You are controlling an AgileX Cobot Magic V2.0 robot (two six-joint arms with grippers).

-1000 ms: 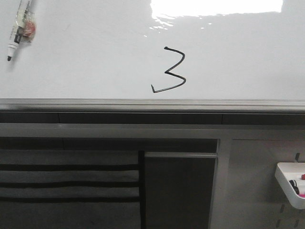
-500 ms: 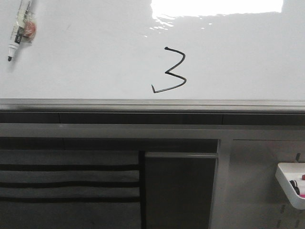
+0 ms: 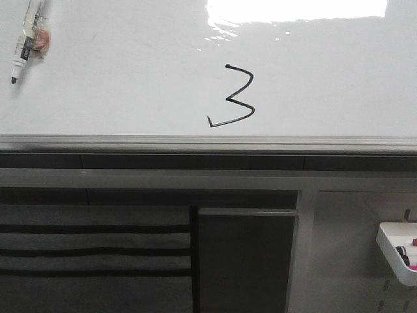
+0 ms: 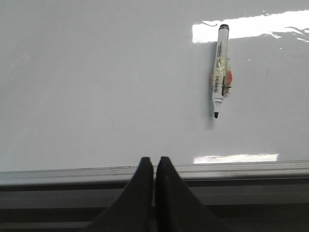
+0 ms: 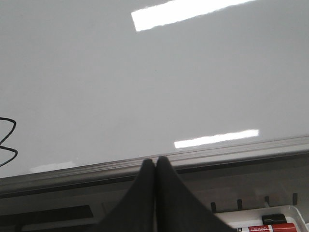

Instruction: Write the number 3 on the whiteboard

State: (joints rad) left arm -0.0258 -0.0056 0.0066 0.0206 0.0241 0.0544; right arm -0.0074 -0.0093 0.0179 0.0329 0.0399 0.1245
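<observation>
A thin black angular number 3 with a small hook at its lower left is drawn on the glossy whiteboard, just above its silver edge rail. Part of the 3 shows in the right wrist view. A black-tipped marker lies on the board at the far left; it also shows in the left wrist view. My left gripper is shut and empty over the rail, apart from the marker. My right gripper is shut and empty over the rail, to the right of the 3.
A white tray with markers hangs on the perforated panel at the lower right; a red marker in it shows in the right wrist view. Glare lies on the board's far side. Dark frame and slats lie below the rail.
The marker at the board's far left has shifted very slightly. The 3 and all else stay the same.
</observation>
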